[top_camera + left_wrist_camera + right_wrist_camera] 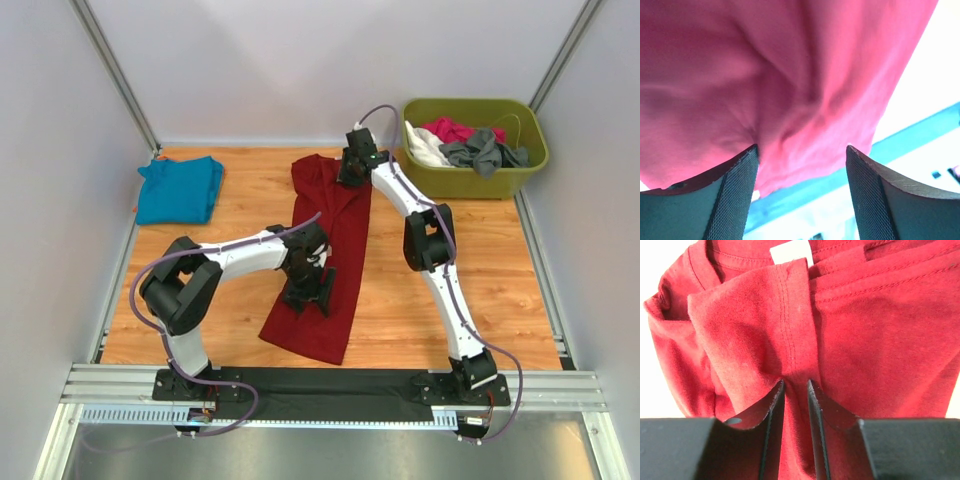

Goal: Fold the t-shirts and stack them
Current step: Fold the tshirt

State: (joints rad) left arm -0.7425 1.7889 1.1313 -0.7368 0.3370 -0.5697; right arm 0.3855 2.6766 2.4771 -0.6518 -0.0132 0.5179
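Between the slightly open jaws of the right gripper (796, 385) sits a loose ridge of the dark red shirt (880, 340), along a seam just below the white label (791, 251). Nearer the bases, the left gripper (802, 147) has its jaws wide apart, with red cloth bunched in front of them and nothing clamped. The shirt lies as a long, uneven strip down the middle of the table (480, 290), well apart from the teal-blue shirt (180, 190) at the far left corner. The risk, as I judge it, is that the right arm lifts away with the ridge caught, dragging the layers and opening the fold. The left jaws, closing on bunched cloth, could seize too many layers and skew the strip.
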